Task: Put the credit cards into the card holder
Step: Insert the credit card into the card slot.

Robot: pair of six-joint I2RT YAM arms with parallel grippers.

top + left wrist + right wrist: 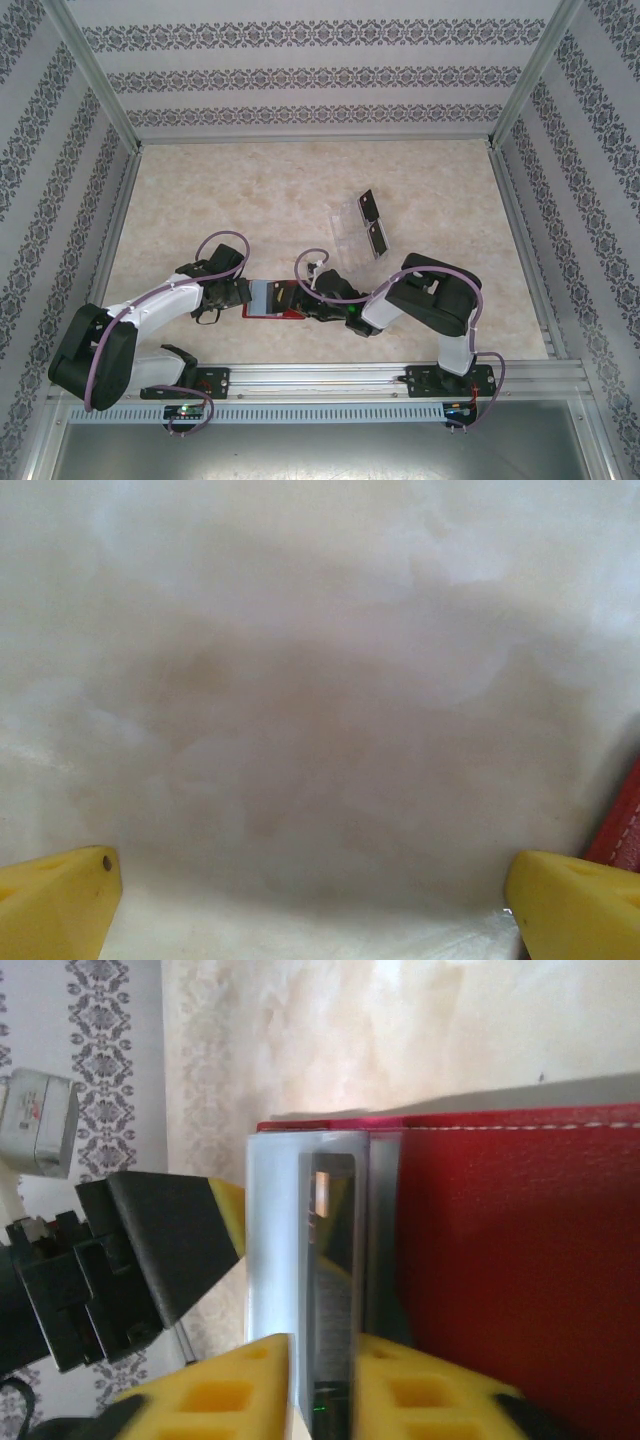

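The red card holder [275, 300] lies open on the table between the two arms, its red leather [520, 1260] and grey-blue pocket [275, 1230] close in the right wrist view. A dark credit card [335, 1280] stands in that pocket, between the yellow fingers of my right gripper [325, 1380], which are slightly apart around it. My left gripper [315, 900] is wide open over bare table at the holder's left edge [625, 825]; its black and yellow finger [165, 1250] shows beside the pocket. Two more black credit cards [368, 206] [378, 240] sit in a clear tray.
The clear plastic slotted tray [350, 232] lies behind the card holder, toward the right. Patterned walls with metal rails [120, 215] enclose the beige table on three sides. Both arm bases [440, 378] sit at the near edge.
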